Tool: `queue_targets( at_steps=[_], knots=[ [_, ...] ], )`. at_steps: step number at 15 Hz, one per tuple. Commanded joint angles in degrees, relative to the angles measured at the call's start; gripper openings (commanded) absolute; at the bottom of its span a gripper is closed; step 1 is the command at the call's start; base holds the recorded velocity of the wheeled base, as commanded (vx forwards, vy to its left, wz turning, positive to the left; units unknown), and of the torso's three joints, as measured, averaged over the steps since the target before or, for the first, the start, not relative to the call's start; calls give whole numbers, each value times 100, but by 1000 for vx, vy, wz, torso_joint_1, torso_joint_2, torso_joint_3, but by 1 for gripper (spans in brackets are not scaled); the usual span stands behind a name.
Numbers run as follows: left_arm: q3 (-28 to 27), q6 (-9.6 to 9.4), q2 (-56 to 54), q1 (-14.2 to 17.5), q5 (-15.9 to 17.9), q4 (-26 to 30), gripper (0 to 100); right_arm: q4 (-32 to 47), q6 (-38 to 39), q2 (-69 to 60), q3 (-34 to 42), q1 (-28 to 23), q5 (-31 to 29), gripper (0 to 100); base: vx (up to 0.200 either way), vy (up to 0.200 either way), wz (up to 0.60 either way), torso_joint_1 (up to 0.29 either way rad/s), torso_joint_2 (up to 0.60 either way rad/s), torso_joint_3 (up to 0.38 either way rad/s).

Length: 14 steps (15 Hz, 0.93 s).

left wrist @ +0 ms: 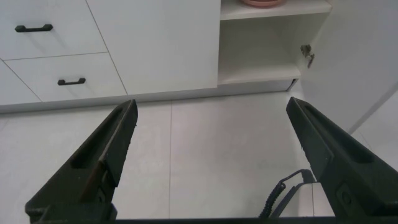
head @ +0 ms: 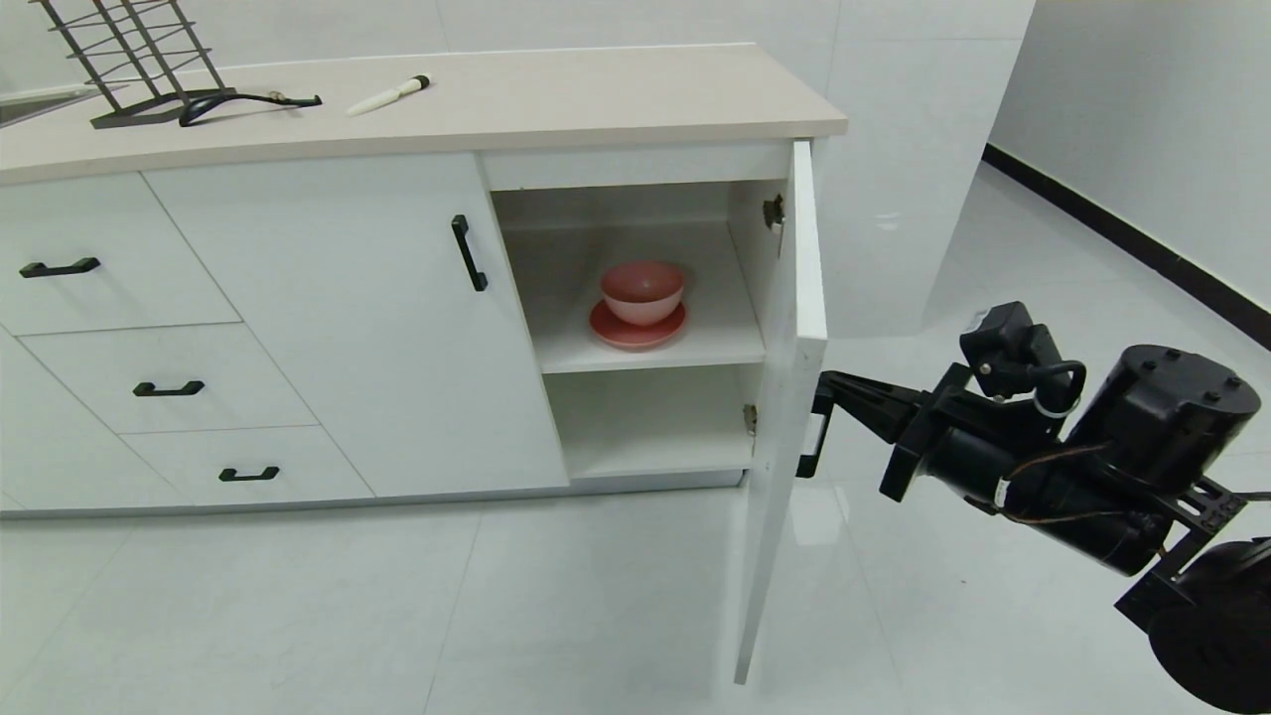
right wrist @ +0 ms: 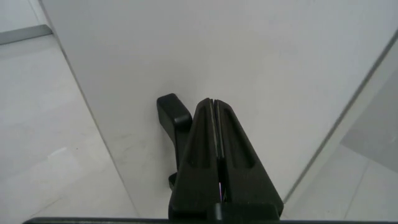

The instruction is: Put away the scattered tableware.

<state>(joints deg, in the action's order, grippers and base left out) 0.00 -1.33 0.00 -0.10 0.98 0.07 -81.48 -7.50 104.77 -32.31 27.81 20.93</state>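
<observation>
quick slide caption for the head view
Right end effector by the handle of the open cupboard door; pink bowl on red plate shelved inside

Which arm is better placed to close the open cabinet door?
Right: the right gripper is at the door handle, outside the open door; the left gripper hangs open over the floor.

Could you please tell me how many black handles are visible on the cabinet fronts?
5: top drawer handle, middle drawer handle, bottom drawer handle, closed door handle, open door handle beside the right gripper.
</observation>
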Motion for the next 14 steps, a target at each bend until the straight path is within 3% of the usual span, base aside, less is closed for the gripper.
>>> queue_targets(
  at_steps=[1, 14],
  knots=[
    [0, 1, 0, 1, -1, 1, 100, 1, -6, 290, -224, 190, 7, 0, 0, 0, 0, 0, 0, 0],
    [0, 19, 0, 1, -1, 1, 100, 10, -226, 1494, -1823, 796, 7, 0, 0, 0, 0, 0, 0, 0]
  ],
)
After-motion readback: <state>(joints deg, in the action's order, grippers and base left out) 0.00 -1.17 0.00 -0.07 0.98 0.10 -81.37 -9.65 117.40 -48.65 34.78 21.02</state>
